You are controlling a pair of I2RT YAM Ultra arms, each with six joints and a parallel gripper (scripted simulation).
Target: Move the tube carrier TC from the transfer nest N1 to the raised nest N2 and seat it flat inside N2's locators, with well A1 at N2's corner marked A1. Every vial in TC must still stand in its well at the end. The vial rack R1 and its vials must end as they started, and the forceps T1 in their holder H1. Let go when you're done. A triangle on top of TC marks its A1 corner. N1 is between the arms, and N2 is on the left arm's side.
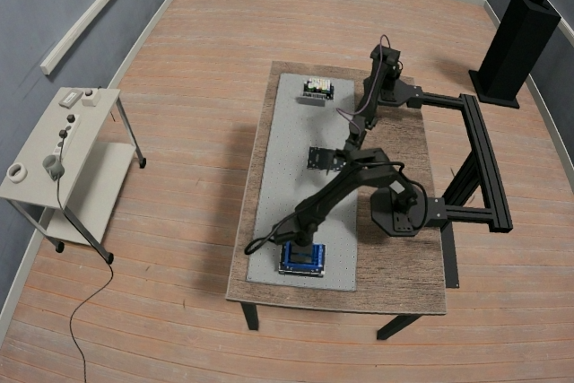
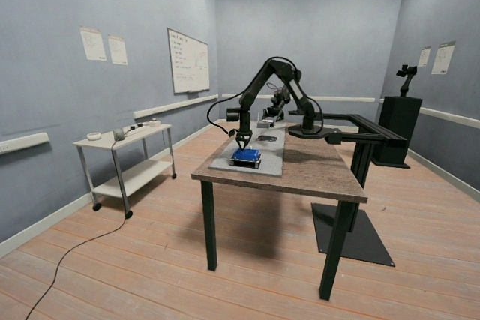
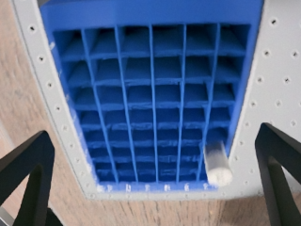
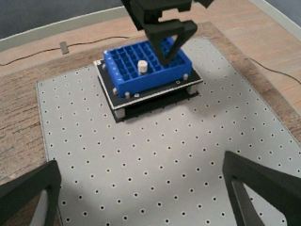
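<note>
Above the black raised nest N2 (image 1: 301, 273) (image 2: 244, 160) (image 4: 164, 89), the left hand (image 1: 301, 253) (image 2: 242, 147) (image 3: 153, 137) (image 4: 151, 45) is released. On N2, the blue rectangular gridded tube carrier (image 1: 319, 256) (image 2: 247, 154) (image 3: 150, 14) (image 4: 150, 81) is seated, apparently level, with a white-capped clear vial (image 3: 217, 165) (image 4: 142, 67) seen in it. Well apart from N2, the flat black transfer nest N1 (image 1: 318, 158) (image 2: 267, 138) is partly overhung by the right hand (image 1: 334, 164) (image 2: 272, 117) (image 4: 141, 160), also released. Farthest from N2, the vial rack (image 1: 318, 86) (image 2: 267, 121) holds white-capped vials.
</note>
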